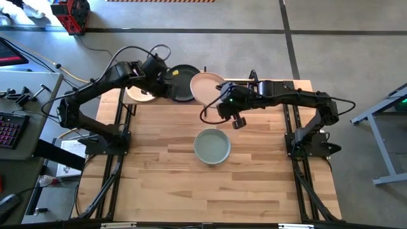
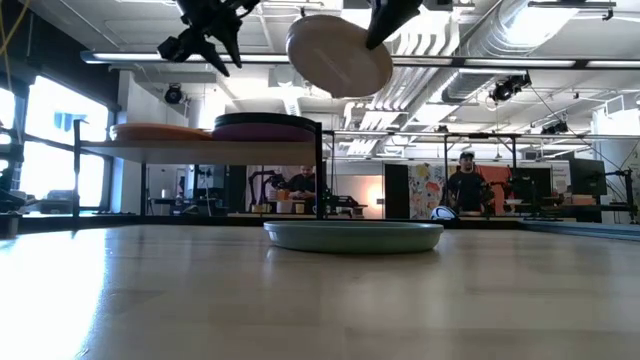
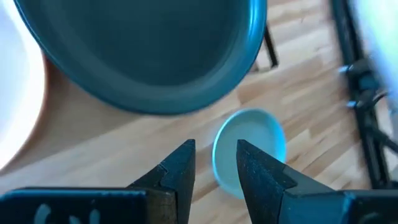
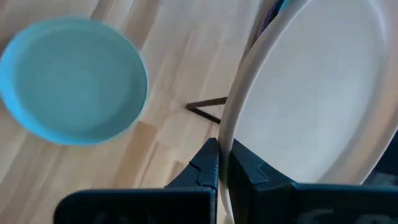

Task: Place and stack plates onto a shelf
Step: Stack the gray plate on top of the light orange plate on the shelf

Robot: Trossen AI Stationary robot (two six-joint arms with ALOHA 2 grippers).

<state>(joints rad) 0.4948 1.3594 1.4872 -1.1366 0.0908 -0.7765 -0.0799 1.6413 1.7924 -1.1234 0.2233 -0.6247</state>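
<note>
Beige plate (image 4: pixel 323 93), no legible markings

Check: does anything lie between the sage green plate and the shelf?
Nothing: high view shows bare tabletop between sage green plate and shelf.

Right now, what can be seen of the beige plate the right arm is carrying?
The beige plate is a round, shallow, matte dish with a raised rim, plain and empty. It hangs in the air, tilted steeply, above the far side of the table beside the shelf. The right gripper has its jaws pinched shut on the rim, and nothing else touches it. Seen from table height it hovers higher than the shelf's stacked plates, beyond the sage green plate that lies on the table.
</note>
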